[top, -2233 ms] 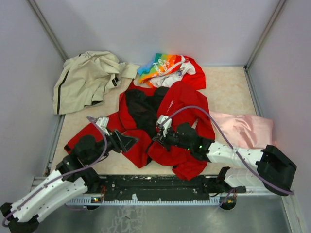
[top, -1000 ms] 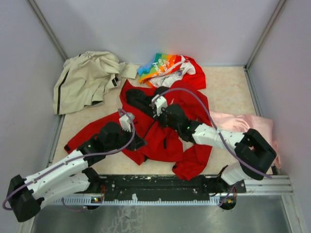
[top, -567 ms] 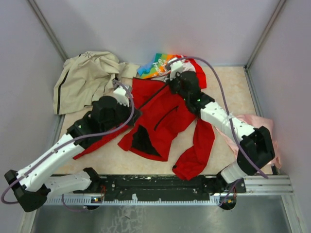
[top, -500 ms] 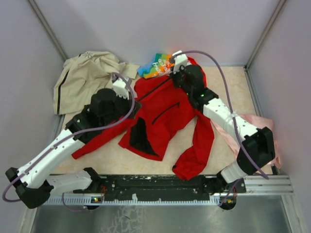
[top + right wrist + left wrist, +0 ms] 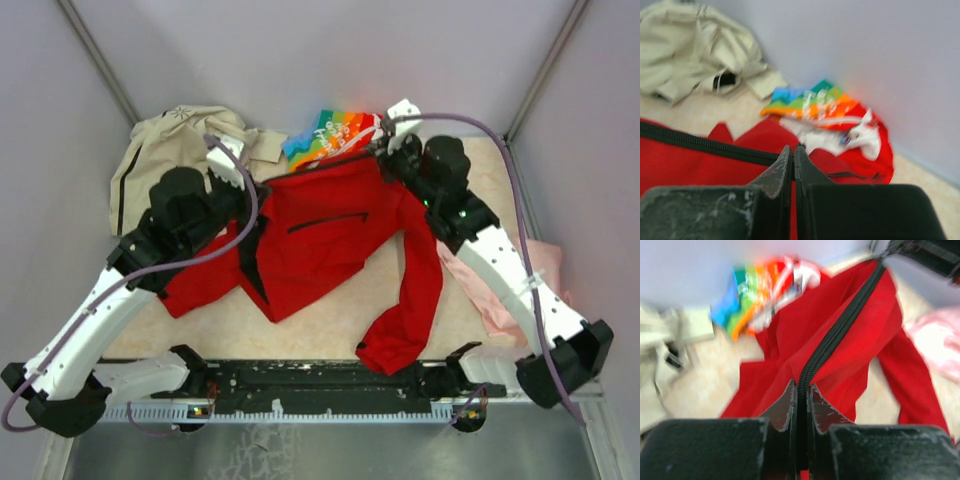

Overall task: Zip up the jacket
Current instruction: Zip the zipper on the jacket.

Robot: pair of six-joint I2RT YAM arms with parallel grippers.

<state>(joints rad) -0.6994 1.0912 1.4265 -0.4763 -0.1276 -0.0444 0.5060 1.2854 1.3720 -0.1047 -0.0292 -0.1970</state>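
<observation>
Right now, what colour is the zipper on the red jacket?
Black: the zipper runs dark against the red jacket. The left wrist view shows it best.

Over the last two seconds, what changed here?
Both arms swung out toward the back wall, dragging the bright red fabric jacket and stretching its zipper taut. Left fingers closed and right fingers stayed shut on it. Crumpled beige jacket unmoved.

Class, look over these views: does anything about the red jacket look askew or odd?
Yes. The red jacket lies skewed: its zipper line is stretched taut between the left fingers and right fingers, both pinching it, while one sleeve trails crumpled toward the near edge.
</observation>
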